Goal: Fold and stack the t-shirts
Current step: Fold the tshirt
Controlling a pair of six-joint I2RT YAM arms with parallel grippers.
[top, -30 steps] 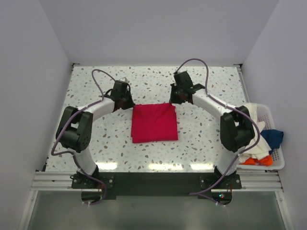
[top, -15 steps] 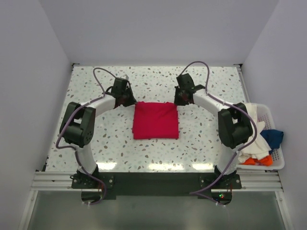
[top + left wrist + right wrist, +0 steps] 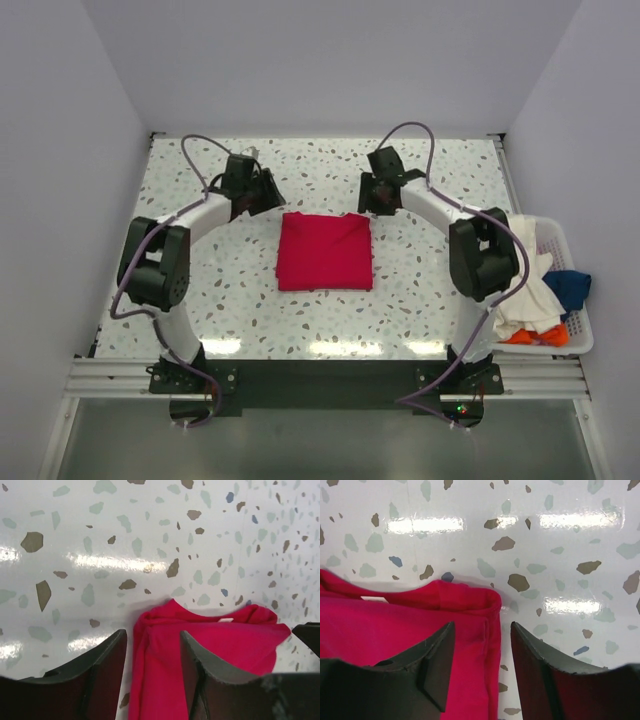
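Left gripper: mine, jaws apart and clamped on nothing, upper left of centre in the top view, at the upper left corner of the bright crimson-red cloth t-shirt.
Left fingers: two dark pads at the bottom of my wrist view, with the rumpled red corner showing in the gap between them.
Right gripper: mine as well, jaws spread with nothing pinched, upper right of centre, at the shirt's upper right corner.
Right fingers: dark, bottom of frame; the red hem lies between them.
Red shirt: folded to a rough square, flat on the speckled terrazzo table, centre frame, between my arms.
White plastic slatted basket: right edge of the top view, beside the table.
Basket contents: cream-white shirt heaped, dark blue shirt to its right, orange shirt at the lower edge.
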